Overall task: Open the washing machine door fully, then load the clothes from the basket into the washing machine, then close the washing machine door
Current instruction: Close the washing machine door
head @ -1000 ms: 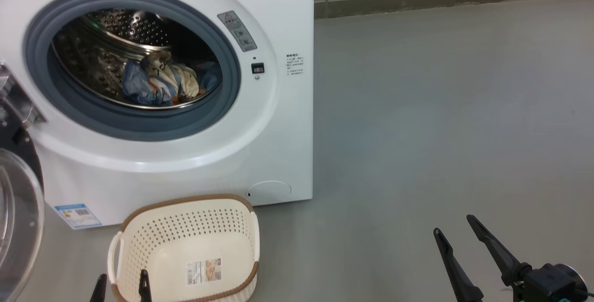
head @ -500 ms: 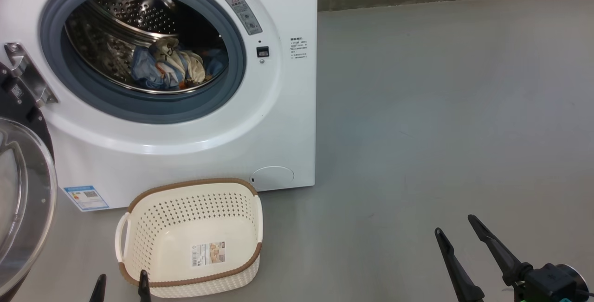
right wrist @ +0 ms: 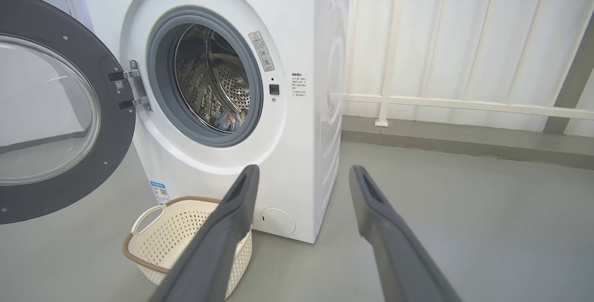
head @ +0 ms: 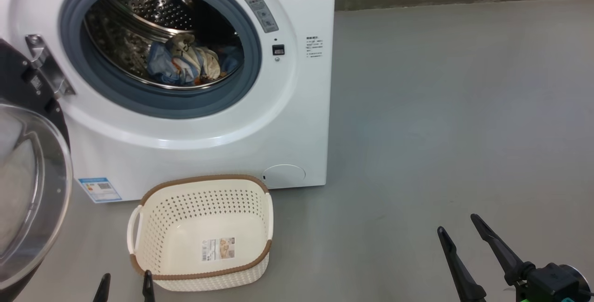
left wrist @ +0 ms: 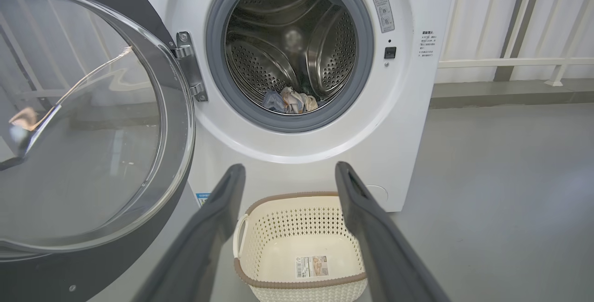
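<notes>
In front of the washing machine (head: pixel 185 163), the basket (head: pixel 204 179) sits empty; the clothes (head: pixel 185 63) lie in the drum (head: pixel 139 28). The whole robot has shifted this past second. The washing machine door (head: pixel 32 186) hangs open at left, so closing likely remains. Left gripper (head: pixel 126 275) and right gripper (head: pixel 457 223) gape wide, holding nothing.

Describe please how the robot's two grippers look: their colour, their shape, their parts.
The left gripper and the right gripper look alike: each has two long, narrow fingers of matte dark grey that taper to rounded tips, with a shallow slot on the inner face near the tip. The right gripper's fingers join a black blocky base with a small green and teal part beneath.
</notes>
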